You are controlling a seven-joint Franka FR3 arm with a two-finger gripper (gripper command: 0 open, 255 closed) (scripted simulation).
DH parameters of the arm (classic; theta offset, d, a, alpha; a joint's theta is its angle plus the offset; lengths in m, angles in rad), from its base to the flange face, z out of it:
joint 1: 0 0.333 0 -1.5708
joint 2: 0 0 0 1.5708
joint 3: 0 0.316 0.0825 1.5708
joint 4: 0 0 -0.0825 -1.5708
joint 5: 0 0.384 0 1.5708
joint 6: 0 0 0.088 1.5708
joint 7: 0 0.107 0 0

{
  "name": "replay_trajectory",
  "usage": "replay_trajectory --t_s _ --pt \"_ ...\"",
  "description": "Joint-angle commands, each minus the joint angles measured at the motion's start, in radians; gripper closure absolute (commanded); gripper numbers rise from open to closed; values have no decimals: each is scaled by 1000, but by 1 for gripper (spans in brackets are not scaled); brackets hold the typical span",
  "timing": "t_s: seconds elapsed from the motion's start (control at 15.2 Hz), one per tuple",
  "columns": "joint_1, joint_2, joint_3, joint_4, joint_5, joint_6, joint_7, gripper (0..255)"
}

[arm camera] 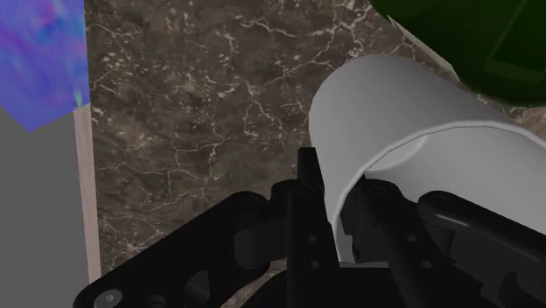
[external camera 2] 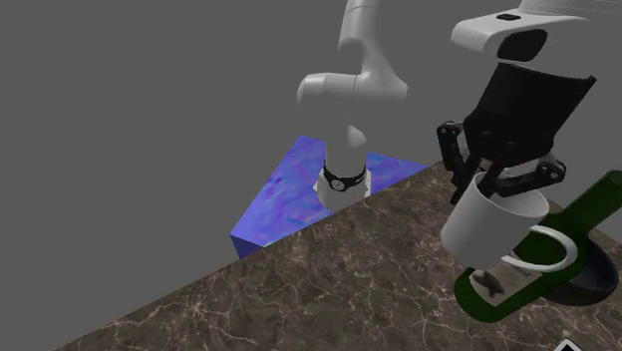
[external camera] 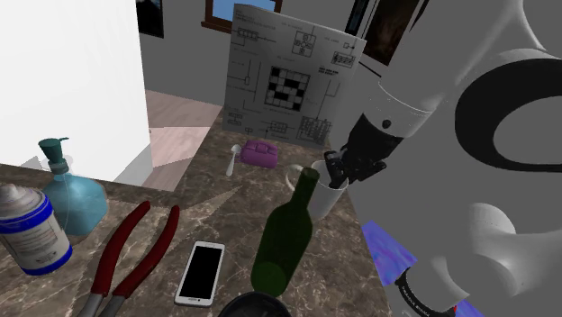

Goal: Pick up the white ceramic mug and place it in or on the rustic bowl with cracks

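My black gripper (external camera: 338, 171) is shut on the rim of a plain white mug (external camera: 326, 194), one finger inside the wall and one outside. The mug (external camera 2: 493, 224) hangs tilted a little above the brown marbled tabletop (external camera 2: 299, 289), its handle (external camera 2: 543, 257) pointing toward the second exterior view's right. In the wrist view the mug (arm camera: 394, 114) sits clasped between the fingers (arm camera: 308, 188). A dark bowl (external camera: 255, 306) lies at the shoulder view's bottom edge, in front of the mug; the dark bowl (external camera 2: 593, 279) is partly hidden behind a green bottle.
A green glass bottle (external camera: 286, 239) stands right next to the mug, between it and the bowl. A phone (external camera: 200, 273), red-handled pliers (external camera: 126, 257), a blue dispenser (external camera: 67, 194) and a white can (external camera: 31, 230) lie further left. A printed board (external camera: 288, 81) stands behind.
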Motion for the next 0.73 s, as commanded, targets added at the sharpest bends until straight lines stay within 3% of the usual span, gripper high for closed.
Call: replay_trajectory --t_s 0.0,0.33,0.66 --pt "11 20 53 34 28 -7 54 255" --pt "16 83 176 137 77 -23 177 255" --pt "-11 164 308 264 105 -34 299 255"
